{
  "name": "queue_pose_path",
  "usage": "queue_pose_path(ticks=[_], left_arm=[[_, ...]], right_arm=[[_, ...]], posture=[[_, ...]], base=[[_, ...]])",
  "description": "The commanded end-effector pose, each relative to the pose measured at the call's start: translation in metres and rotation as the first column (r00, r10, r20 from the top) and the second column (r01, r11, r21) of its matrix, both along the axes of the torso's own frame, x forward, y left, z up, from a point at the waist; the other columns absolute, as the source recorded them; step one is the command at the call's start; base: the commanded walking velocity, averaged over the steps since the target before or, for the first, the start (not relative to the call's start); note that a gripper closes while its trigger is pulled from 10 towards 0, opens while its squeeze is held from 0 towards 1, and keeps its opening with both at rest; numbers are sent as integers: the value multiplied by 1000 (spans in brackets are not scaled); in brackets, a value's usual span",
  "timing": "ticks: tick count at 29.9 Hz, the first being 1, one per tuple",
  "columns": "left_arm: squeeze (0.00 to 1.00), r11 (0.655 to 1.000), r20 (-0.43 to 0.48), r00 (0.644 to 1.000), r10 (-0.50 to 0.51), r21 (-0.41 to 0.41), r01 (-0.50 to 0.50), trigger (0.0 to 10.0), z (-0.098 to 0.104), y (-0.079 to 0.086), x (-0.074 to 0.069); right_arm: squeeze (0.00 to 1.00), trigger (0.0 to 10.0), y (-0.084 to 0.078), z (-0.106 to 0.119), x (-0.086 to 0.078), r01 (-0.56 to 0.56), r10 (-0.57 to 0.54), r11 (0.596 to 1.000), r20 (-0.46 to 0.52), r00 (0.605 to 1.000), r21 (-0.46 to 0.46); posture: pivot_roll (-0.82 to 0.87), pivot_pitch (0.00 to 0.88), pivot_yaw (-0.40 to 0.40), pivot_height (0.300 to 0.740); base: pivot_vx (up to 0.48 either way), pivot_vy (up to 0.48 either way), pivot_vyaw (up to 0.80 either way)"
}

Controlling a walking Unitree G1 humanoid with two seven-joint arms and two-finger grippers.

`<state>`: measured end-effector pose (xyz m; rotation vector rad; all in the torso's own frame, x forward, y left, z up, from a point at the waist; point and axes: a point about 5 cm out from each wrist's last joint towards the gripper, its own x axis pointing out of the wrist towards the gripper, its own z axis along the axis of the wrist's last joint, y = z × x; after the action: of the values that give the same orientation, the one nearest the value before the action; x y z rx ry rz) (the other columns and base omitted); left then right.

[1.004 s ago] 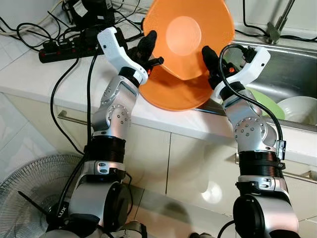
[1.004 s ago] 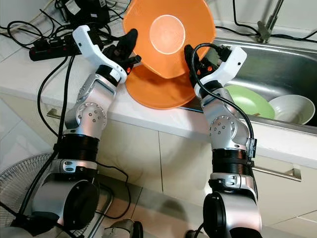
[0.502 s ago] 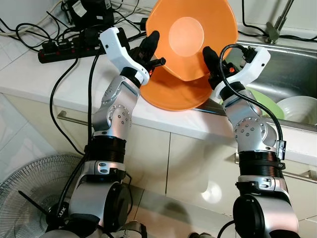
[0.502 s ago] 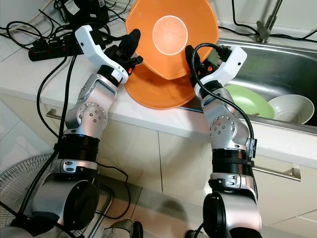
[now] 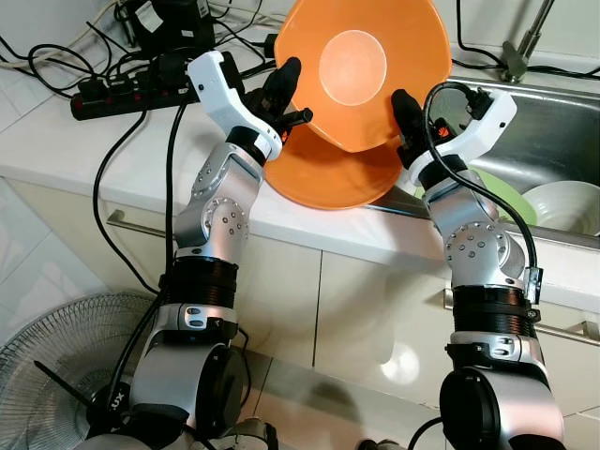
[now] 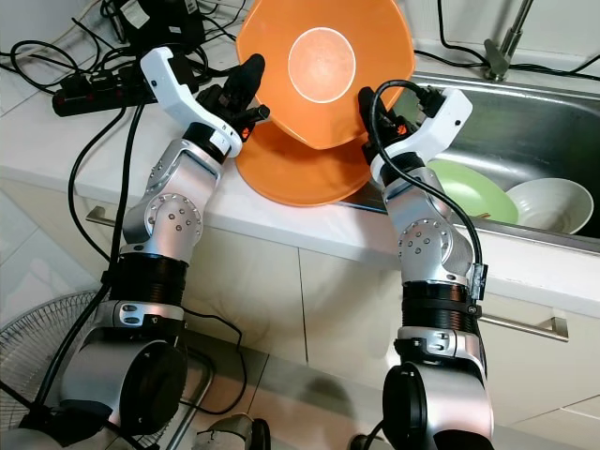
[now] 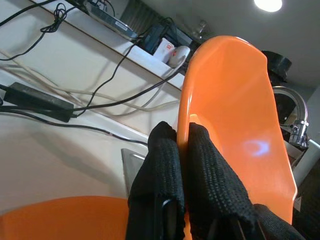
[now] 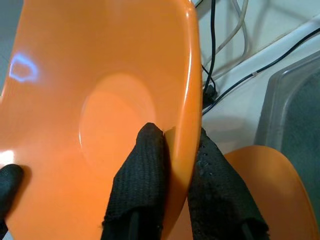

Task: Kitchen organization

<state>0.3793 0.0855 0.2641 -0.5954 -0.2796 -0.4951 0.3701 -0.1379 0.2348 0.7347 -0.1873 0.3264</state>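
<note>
I hold a large orange bowl [image 5: 361,70] up over the counter, tilted so its inside faces me. My left gripper [image 5: 284,82] is shut on the bowl's left rim [image 7: 186,125], one finger on each side. On the opposite rim [image 8: 187,120], my right gripper [image 5: 405,111] is shut the same way. A second orange bowl [image 5: 328,178] rests on the countertop [image 5: 84,150] right below, at the sink's left edge.
The steel sink [image 5: 553,122] at right holds a green plate [image 5: 506,192] and a white bowl [image 5: 567,206], with a faucet [image 5: 525,42] behind. A black power strip [image 5: 131,84] and tangled cables [image 5: 56,61] lie at the back left. A floor fan [image 5: 47,366] stands low left.
The held bowl has barely moved, with both grippers still on it. The bowl on the counter has not moved.
</note>
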Motion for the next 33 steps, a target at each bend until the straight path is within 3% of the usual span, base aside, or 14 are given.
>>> queue_pose_path(ticks=[1,14,15,26,33], left_arm=[[0,999,25,1000,-16,32,15,10000,6,-5,-1],[0,996,17,1000,7,84,-9,10000,3,-5,1],[1000,996,14,1000,7,91,-8,10000,2,-5,2],[1000,991,3,1000,-8,130,7,10000,-2,-8,1],[1000,990,-5,1000,-9,141,10,10000,-4,-9,1]], right_arm=[[0,0,9,20,-2,-44,43,999,74,996,5],[0,0,10,20,-3,-50,48,999,70,996,19],[0,0,10,19,-3,-49,48,999,69,996,21],[0,0,8,21,-1,-32,29,998,61,998,51],[0,0,-3,27,4,45,-51,993,52,997,110]], posture=[[85,66,55,740],[89,70,54,740],[89,72,53,740],[91,75,53,740],[92,74,51,740]], base=[[0,0,0],[0,0,0],[0,0,0],[0,0,0],[0,0,0]])
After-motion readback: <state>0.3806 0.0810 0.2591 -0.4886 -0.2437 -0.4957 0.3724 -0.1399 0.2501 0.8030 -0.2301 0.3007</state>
